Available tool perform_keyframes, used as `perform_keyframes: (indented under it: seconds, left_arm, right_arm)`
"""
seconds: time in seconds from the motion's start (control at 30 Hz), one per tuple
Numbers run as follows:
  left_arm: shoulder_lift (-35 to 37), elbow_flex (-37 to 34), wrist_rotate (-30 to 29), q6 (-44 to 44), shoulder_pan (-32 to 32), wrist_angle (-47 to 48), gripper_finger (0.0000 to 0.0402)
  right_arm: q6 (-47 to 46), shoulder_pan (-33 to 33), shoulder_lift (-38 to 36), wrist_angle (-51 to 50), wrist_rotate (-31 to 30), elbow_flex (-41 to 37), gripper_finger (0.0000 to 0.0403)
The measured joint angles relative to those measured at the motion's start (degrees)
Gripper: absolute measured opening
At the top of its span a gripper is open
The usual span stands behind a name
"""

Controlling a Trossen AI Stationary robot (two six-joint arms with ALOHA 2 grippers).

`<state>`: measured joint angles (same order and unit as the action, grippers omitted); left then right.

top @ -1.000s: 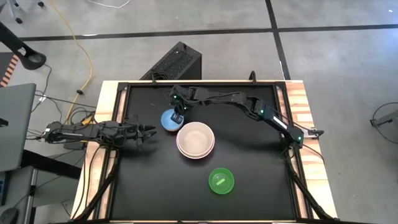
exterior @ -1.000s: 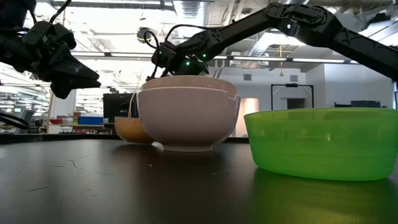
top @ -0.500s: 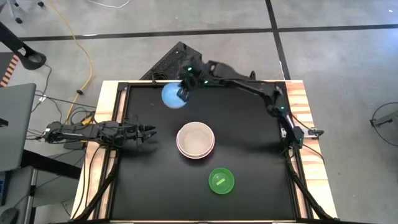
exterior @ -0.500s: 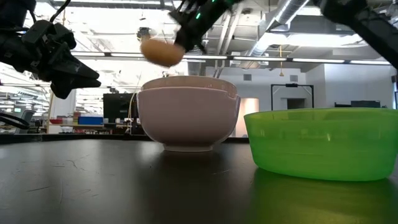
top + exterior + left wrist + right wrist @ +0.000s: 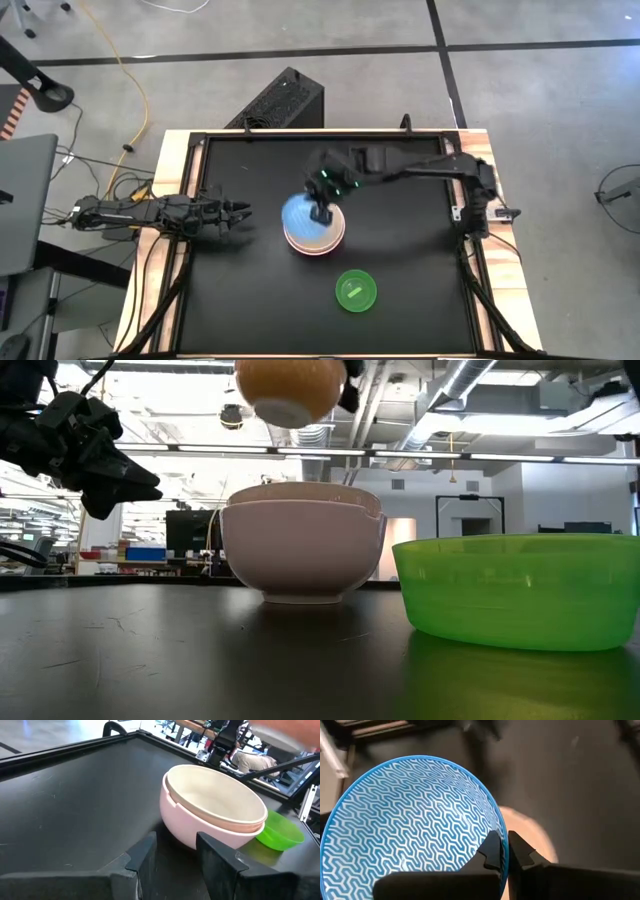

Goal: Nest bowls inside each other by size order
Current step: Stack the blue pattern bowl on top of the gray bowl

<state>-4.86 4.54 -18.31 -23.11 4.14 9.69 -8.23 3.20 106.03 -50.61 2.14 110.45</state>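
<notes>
My right gripper (image 5: 322, 210) is shut on the small bowl (image 5: 300, 213), which is blue-patterned inside (image 5: 415, 815) and tan outside (image 5: 290, 388). It holds the bowl in the air above the stack of nested pale bowls (image 5: 316, 236) at the table's middle. The stack shows a pink outer bowl and a cream inner one (image 5: 215, 810) and rests on its foot (image 5: 300, 596). The green bowl (image 5: 355, 290) stands on the table nearer the front. My left gripper (image 5: 172, 852) is open and empty, left of the stack (image 5: 240, 212). My right gripper pinches the blue bowl's rim (image 5: 496, 827), one finger (image 5: 492, 851) inside the bowl and one outside. The bowl is lifted clear, its foot downward (image 5: 285, 415), well above the stack's rim.
The black tabletop (image 5: 400, 270) has a raised frame around it. Free room lies at the table's far left, where the blue bowl stood, and at the near left. The room behind shows in the low view.
My right gripper has lifted the blue bowl off the table at the stack's far left. It swung the bowl up toward the far edge, then back toward the near side, until it was over the stack. The bowl is now lifted clear and high.
</notes>
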Motion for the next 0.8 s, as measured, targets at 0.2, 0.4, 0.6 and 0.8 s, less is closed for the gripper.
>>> perform_keyframes:
  seconds: [0.2, 0.4, 0.6, 0.8]
  left_arm:
    - [0.0, 0.0, 0.0, 0.0, 0.0, 0.0, 0.0128]
    - [0.0, 0.0, 0.0, -0.6, 0.0, 0.0, 0.0128]
    - [0.0, 0.0, -0.1, -0.7, 0.0, 0.0, 0.0128]
    - [0.0, 0.0, -0.2, -0.7, 0.0, 0.0, 0.0128]
  right_arm:
    - [-7.8, -2.9, -5.2, 12.7, -3.1, -18.4, 0.0011]
    - [-10.5, -2.2, -6.6, 18.3, -8.5, -24.6, 0.0011]
    - [-11.5, -2.0, -6.7, 21.7, -10.6, -26.5, 0.0011]
    - [-13.6, -1.9, -6.4, 26.1, -10.5, -31.8, 0.0012]
